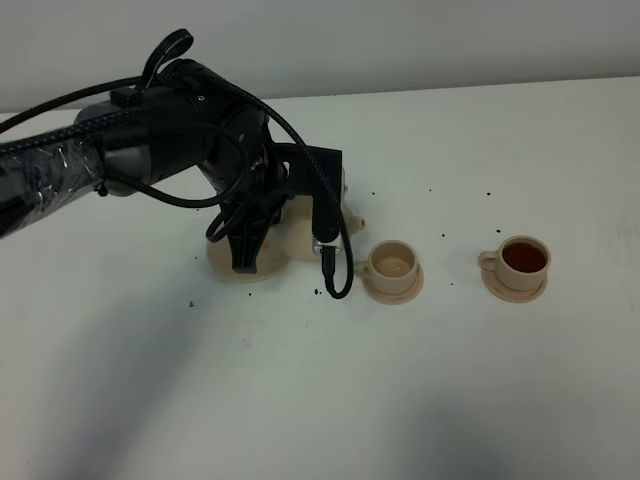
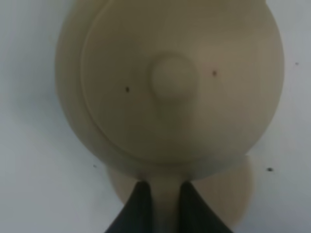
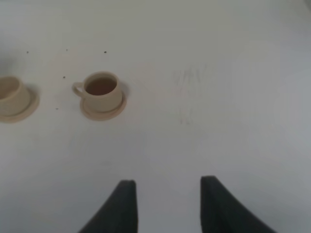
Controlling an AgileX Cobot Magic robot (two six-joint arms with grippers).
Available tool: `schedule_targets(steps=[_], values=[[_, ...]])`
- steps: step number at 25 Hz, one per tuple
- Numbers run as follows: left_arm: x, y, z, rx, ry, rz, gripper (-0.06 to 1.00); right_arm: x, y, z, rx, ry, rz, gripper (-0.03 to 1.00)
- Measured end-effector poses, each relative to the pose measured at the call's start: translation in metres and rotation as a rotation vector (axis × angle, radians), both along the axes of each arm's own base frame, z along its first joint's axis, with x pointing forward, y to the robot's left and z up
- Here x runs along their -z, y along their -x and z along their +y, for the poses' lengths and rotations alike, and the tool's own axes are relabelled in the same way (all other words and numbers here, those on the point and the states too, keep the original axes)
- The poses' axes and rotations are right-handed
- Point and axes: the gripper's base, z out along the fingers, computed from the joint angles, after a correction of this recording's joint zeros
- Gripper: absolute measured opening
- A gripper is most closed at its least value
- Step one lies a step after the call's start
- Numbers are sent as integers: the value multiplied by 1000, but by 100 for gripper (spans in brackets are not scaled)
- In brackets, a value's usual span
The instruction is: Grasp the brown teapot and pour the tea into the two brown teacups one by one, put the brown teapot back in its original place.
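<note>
The brown teapot (image 2: 170, 82) fills the left wrist view from above, its lid knob in the middle. My left gripper (image 2: 166, 206) is shut on the teapot's loop handle. In the exterior high view the arm covers most of the teapot (image 1: 302, 240); only its pale belly and its spout toward the cups show. The left gripper (image 1: 262, 232) is just left of it. The wide saucer (image 1: 232, 268) lies partly beside the pot, at its left. Of the two teacups, the nearer one (image 1: 392, 266) looks pale inside and the farther one (image 1: 522, 262) holds dark tea. My right gripper (image 3: 167, 204) is open over bare table.
The white table (image 1: 320, 400) carries small dark specks around the cups. A black cable loops from the left arm down beside the nearer cup. The right wrist view shows the tea-filled cup (image 3: 101, 92) and the edge of the other cup (image 3: 12, 97).
</note>
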Motion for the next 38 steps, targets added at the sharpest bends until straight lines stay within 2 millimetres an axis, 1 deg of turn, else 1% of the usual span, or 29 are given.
schedule_targets(steps=[5,11,16,21,30,38], values=[[0,-5,-5,57,45,-80,15,0,0,0,0,0,0,34],[-1,-7,-7,152,20,-112,15,0,0,0,0,0,0,34],[-2,-5,-15,221,16,-142,15,0,0,0,0,0,0,34],[-2,-3,-18,283,-19,-154,15,0,0,0,0,0,0,34],[-2,-2,-20,335,-63,-174,15,0,0,0,0,0,0,34],[-4,-2,-23,414,-142,-213,15,0,0,0,0,0,0,34]])
